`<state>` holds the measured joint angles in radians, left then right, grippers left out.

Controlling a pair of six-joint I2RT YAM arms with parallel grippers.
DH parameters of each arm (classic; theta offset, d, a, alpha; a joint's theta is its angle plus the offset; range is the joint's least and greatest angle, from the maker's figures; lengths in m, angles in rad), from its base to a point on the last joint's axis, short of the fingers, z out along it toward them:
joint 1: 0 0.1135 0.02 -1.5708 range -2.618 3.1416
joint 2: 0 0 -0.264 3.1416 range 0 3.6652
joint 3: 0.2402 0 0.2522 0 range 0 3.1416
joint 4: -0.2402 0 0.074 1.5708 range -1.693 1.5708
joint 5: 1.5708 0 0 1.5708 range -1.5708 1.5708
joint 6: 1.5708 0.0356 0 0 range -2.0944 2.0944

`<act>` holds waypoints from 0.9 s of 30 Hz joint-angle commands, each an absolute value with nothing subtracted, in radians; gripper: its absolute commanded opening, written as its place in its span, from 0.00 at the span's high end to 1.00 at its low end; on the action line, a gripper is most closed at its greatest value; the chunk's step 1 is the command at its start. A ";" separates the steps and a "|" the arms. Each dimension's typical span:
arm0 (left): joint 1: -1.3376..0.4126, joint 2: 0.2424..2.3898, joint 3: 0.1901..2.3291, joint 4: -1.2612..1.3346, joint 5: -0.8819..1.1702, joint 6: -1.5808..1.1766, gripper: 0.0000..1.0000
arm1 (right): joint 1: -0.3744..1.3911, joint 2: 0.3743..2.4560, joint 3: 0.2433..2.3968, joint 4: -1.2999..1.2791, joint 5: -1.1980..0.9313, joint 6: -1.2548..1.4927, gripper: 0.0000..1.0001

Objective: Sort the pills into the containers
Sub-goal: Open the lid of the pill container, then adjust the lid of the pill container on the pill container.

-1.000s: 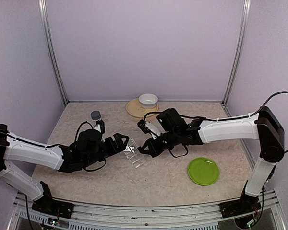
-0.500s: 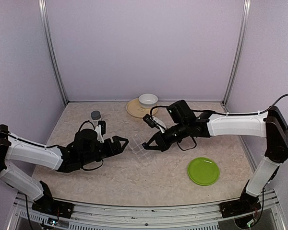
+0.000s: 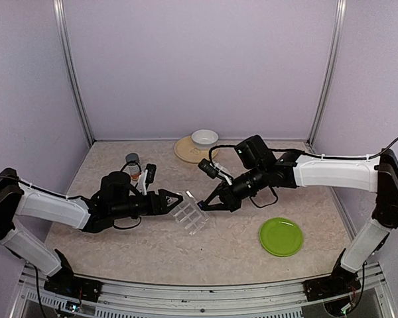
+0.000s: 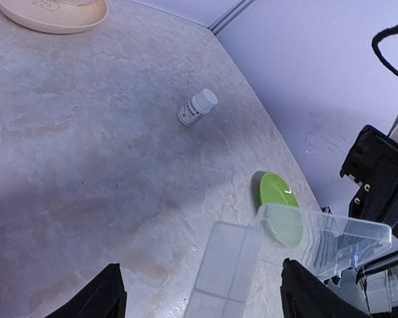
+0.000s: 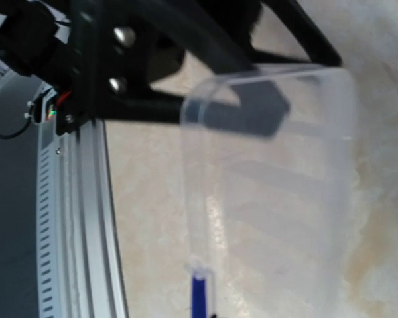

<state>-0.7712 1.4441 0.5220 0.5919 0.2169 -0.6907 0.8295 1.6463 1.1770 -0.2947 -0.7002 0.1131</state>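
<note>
The pill box (image 3: 191, 215) lies between the two pairs of jaws. The right jaws pinch its raised lid (image 4: 331, 242); the left jaws stand wide astride its base. Opening seems the step in hand. Next, the left jaws need to close on the base to steady it. No pills are visible.

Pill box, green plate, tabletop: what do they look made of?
Pill box: clear hard plastic, glossy; the tabletop shows through its walls and raised lid.
Green plate: probably plastic, smooth, uniform lime colour with a soft sheen; glazed ceramic can't be ruled out.
Tabletop: mottled beige stone pattern, matte; likely laminate rather than real stone, but the look leaves that open.
</note>
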 commanded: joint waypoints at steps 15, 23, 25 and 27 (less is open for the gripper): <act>-0.764 1.556 0.549 0.788 0.466 -0.701 0.67 | 0.807 1.610 1.180 -0.320 -0.736 0.069 1.00; -0.764 1.568 0.537 0.798 0.446 -0.727 0.79 | 0.781 1.588 1.167 -0.327 -0.683 0.071 0.99; -0.763 1.569 0.538 0.798 0.442 -0.732 0.79 | 0.779 1.588 1.170 -0.334 -0.670 0.071 0.85; -0.763 1.569 0.535 0.795 0.435 -0.740 0.79 | 0.778 1.586 1.176 -0.344 -0.635 0.071 0.65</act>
